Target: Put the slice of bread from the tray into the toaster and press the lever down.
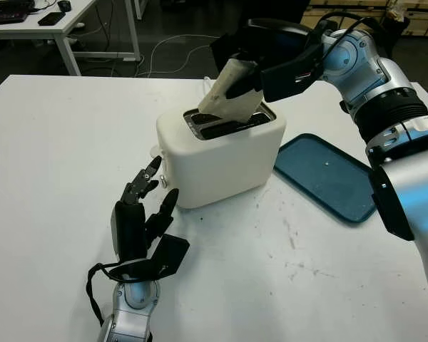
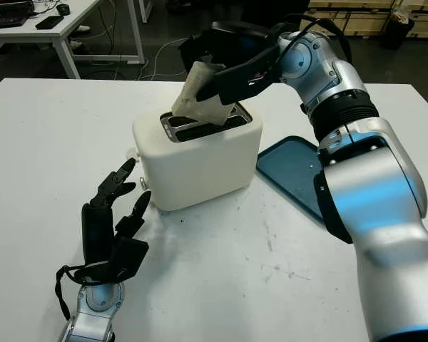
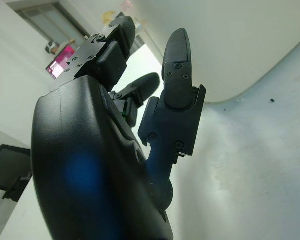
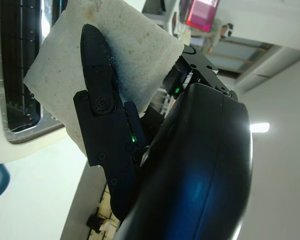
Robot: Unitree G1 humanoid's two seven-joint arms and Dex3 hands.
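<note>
The right hand [image 1: 253, 71] pinches the bread [image 1: 228, 92] over the toaster [image 1: 221, 153], tray [image 1: 328, 174] at 3 o'clock; next, slide it down the slot; left hand [image 1: 144, 214] open nearby

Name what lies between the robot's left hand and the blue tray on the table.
The white toaster stands between the open left hand and the blue tray, as the left eye view shows. The right hand holds the bread slice over its slots.

Bright even overhead light, soft shadows, fairly sharp wrist close-ups.
</note>
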